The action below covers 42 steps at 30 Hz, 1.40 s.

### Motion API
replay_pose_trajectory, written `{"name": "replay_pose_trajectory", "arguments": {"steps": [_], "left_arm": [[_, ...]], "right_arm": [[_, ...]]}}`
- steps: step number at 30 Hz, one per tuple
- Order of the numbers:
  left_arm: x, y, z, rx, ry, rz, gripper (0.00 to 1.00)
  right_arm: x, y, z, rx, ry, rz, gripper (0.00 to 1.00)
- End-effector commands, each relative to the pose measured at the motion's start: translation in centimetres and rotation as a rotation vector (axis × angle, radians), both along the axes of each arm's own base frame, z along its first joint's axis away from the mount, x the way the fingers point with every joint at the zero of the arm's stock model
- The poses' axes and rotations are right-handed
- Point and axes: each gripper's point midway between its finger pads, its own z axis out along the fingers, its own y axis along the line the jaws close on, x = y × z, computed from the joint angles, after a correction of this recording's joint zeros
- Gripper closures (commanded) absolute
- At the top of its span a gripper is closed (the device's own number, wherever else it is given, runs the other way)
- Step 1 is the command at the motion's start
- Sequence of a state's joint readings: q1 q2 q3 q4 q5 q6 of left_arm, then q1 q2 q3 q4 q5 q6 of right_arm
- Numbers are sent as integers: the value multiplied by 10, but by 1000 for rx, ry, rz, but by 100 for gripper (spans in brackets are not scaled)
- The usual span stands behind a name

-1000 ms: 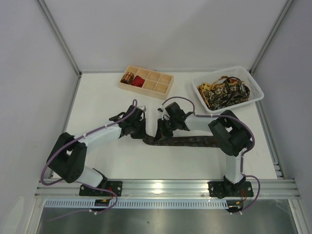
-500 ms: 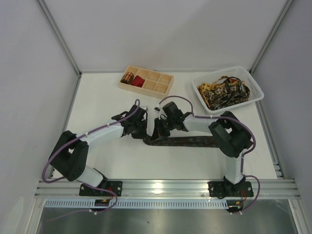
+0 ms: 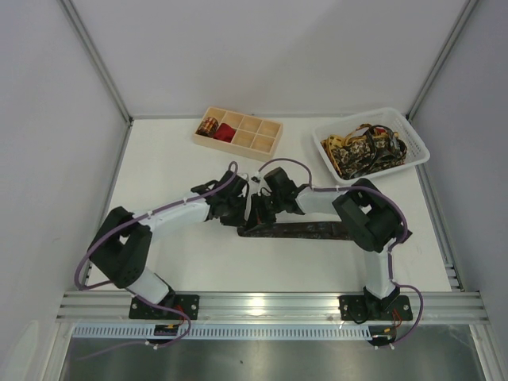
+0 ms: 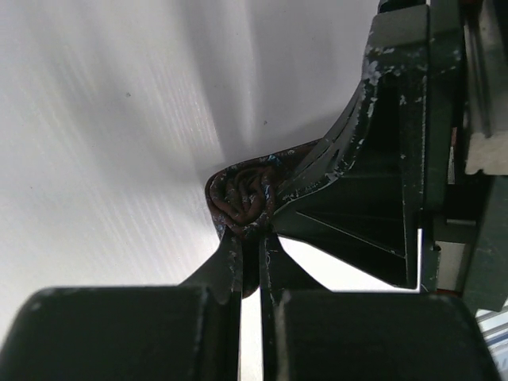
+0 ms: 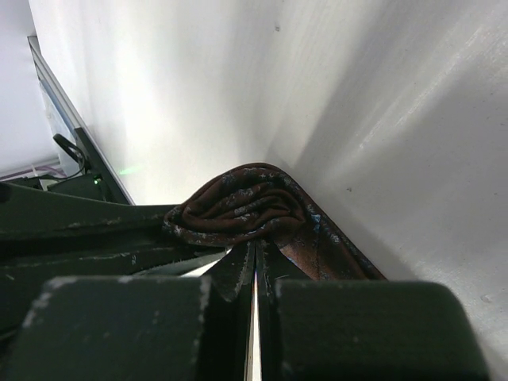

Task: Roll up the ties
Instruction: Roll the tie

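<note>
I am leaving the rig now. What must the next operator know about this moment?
Left claw: shut on the rolled end of the dark brown tie.
Right claw: shut on the same roll, from the other side.
Tie: only its end is rolled; the rest lies flat.
Done: a brown-gold coil and a red coil sit in the wooden tray.
Left: finish this roll, then the patterned ties in the white basket.

Wht table, grey walls, metal rail nr edge.
</note>
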<state>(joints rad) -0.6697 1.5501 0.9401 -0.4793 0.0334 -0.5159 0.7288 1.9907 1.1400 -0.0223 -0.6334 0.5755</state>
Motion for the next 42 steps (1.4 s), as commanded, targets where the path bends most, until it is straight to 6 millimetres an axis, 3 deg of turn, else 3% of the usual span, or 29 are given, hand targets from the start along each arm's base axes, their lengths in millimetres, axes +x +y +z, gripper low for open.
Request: {"name": "replay_pose_trajectory", "arguments": {"steps": [1, 9, 21, 42], "left_arm": [[-1, -39, 13, -105, 1, -51, 100], [-2, -53, 11, -96, 20, -68, 100], [-2, -35, 10, -21, 1, -45, 100], [2, -17, 17, 47, -42, -47, 100]], "right_arm": [[14, 11, 4, 33, -57, -5, 100], [12, -4, 3, 36, -32, -24, 100], [14, -27, 6, -11, -40, -47, 100], [19, -33, -1, -40, -46, -63, 100]]}}
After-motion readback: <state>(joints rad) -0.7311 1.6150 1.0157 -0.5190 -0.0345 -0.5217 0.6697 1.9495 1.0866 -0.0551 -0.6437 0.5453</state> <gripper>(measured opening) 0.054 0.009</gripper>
